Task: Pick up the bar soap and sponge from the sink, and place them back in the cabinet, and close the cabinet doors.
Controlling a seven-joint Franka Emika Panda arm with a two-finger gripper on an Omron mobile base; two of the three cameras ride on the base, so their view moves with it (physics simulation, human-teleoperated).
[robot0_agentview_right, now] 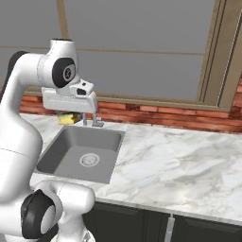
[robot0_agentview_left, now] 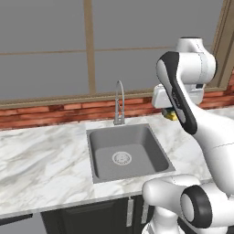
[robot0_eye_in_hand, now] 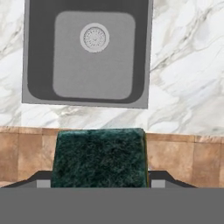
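The gripper [robot0_eye_in_hand: 99,184] is clamped on the sponge [robot0_eye_in_hand: 99,158], which sits between the two fingers [robot0_eye_in_hand: 162,179] with its green scrub face toward the hand camera. It hangs in the air over the floor, in front of the sink [robot0_agentview_right: 52,156]; beyond lies the marble counter [robot0_agentview_right: 179,151].

The sink [robot0_agentview_left: 129,151] lies bare — a yellow bit, likely the sponge [robot0_agentview_left: 172,115], peeks beside the arm.
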